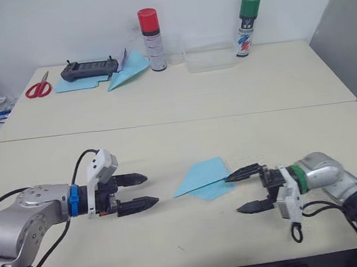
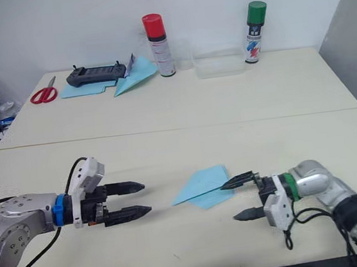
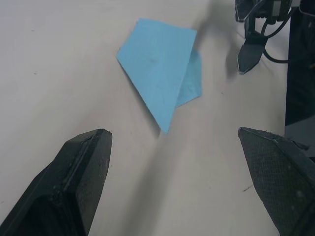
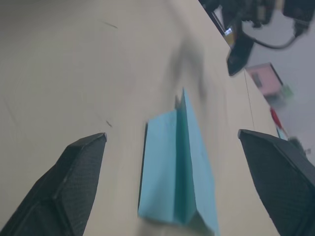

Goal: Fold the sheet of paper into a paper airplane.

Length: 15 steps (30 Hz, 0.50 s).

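Our right gripper (image 1: 249, 190) is hovering wide open, neither fingertip touching the folded sheet of paper (image 1: 204, 178) lying on the surface (image 1: 177, 237) just ahead; our left gripper (image 1: 138, 191), spread wide, is facing it.

The beige table (image 1: 177, 237) carries the folded sheet of paper (image 1: 204, 178), scissors (image 1: 38, 89) and two spray cans (image 1: 151, 31).
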Each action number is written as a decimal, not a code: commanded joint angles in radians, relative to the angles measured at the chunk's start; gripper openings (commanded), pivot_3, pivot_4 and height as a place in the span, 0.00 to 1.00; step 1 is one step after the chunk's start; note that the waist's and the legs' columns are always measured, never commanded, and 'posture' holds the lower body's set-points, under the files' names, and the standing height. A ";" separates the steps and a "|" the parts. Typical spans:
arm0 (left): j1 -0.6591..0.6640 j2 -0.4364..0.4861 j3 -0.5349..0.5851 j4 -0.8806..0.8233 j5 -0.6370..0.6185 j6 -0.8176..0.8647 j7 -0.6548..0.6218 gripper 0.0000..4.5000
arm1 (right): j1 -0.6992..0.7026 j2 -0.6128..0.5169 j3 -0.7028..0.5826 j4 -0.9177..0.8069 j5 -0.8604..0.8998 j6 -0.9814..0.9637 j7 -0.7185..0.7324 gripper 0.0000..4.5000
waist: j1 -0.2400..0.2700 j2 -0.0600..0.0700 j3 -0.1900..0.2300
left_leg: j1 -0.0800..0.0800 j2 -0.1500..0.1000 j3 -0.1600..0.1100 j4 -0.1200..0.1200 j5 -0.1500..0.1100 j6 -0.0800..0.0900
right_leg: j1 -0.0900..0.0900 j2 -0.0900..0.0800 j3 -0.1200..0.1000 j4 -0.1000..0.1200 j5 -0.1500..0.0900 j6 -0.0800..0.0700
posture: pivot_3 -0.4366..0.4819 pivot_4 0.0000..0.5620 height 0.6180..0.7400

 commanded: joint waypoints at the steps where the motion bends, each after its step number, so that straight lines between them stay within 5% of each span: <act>1: -0.027 -0.005 -0.006 -0.005 0.007 -0.031 -0.004 1.00 | 0.037 -0.012 -0.065 -0.101 0.106 0.306 -0.028 0.95 | -0.005 0.000 0.000 | 0.000 0.000 0.000 0.000 0.000 0.000 | 0.000 0.000 0.000 0.000 0.000 0.000 | 0.48 0.27 1.00; 8: -0.060 -0.015 -0.043 0.005 0.020 -0.046 -0.005 1.00 | 0.036 0.024 -0.091 -0.237 0.172 0.965 -0.038 0.46 | -0.004 0.000 0.000 | 0.000 0.000 0.000 0.002 0.000 0.000 | 0.000 0.001 0.000 0.002 0.000 0.000 | 0.48 0.27 1.00; 12: -0.068 -0.019 -0.049 0.002 0.026 -0.047 0.000 1.00 | 0.034 0.061 -0.096 -0.279 0.108 1.062 -0.028 0.12 | -0.004 0.000 0.000 | -0.001 0.000 0.000 0.002 0.000 0.000 | 0.000 0.001 0.000 0.001 0.000 0.000 | 0.48 0.27 1.00; 15: -0.061 -0.018 -0.044 0.002 0.033 -0.052 0.001 1.00 | 0.046 0.065 -0.108 -0.315 0.101 1.107 0.000 0.01 | -0.004 0.000 0.000 | -0.001 0.000 0.000 0.002 0.000 0.000 | -0.001 0.001 0.000 0.000 0.000 0.000 | 0.48 0.27 1.00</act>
